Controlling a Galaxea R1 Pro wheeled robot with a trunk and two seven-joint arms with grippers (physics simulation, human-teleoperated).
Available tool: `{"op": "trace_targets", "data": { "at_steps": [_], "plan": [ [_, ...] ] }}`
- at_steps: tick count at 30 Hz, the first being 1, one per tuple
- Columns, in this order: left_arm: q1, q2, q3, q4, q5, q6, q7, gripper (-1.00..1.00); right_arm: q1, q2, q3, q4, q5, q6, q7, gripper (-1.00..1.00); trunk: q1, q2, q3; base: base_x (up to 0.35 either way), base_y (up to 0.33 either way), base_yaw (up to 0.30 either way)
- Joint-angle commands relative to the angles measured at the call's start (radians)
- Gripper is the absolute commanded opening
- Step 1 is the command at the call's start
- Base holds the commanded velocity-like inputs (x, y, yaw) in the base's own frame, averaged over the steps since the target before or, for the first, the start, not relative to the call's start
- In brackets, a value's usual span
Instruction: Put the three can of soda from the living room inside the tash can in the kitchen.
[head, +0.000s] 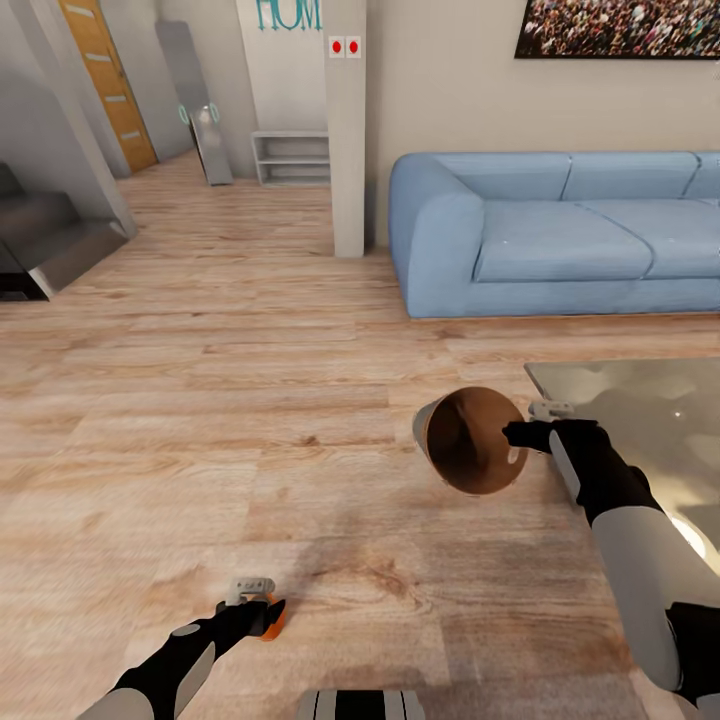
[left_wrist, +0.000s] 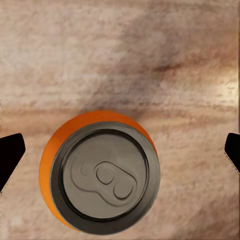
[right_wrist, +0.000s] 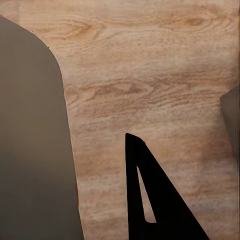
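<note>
An orange soda can (head: 273, 620) with a silvery top stands upright on the wood floor at the lower left. My left gripper (head: 262, 608) hangs over it. In the left wrist view the can (left_wrist: 100, 172) sits between the two black fingertips (left_wrist: 11, 152), which are spread wide and do not touch it. My right gripper (head: 516, 435) is shut on the rim of the trash can (head: 470, 440), held tilted above the floor with its coppery-brown inside facing me. The right wrist view has the bin's grey wall (right_wrist: 30, 140) beside one black finger (right_wrist: 150, 195).
A light-blue sofa (head: 560, 230) stands at the back right, and a glass coffee table (head: 650, 400) is just right of the bin. A white pillar (head: 345, 130), a low shelf (head: 290, 158) and dark stairs (head: 50, 240) lie further back. Wood floor stretches between them.
</note>
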Motion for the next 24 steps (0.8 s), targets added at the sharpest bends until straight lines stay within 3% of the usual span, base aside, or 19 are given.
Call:
{"op": "trace_targets", "data": {
  "at_steps": [1, 19, 24],
  "plan": [
    [0.0, 0.0, 0.0, 0.0, 0.0, 0.0, 0.0, 1.0, -0.002, 0.0, 0.0, -0.001, -0.014, 0.002, 0.0, -1.0, 0.0, 0.0, 0.004, 0.0, 0.0, 0.0],
    [0.0, 0.0, 0.001, -0.001, 0.002, 0.0, -0.001, 1.0, -0.01, 0.002, 0.035, -0.001, -0.015, 0.003, -0.001, -1.0, -0.001, 0.0, 0.008, 0.0, 0.0, 0.0],
    [0.0, 0.0, 0.001, -0.001, 0.003, 0.0, -0.001, 1.0, -0.01, 0.002, 0.038, -0.001, -0.015, 0.003, -0.001, -1.0, -0.003, 0.002, 0.027, 0.0, 0.0, 0.0]
  ]
}}
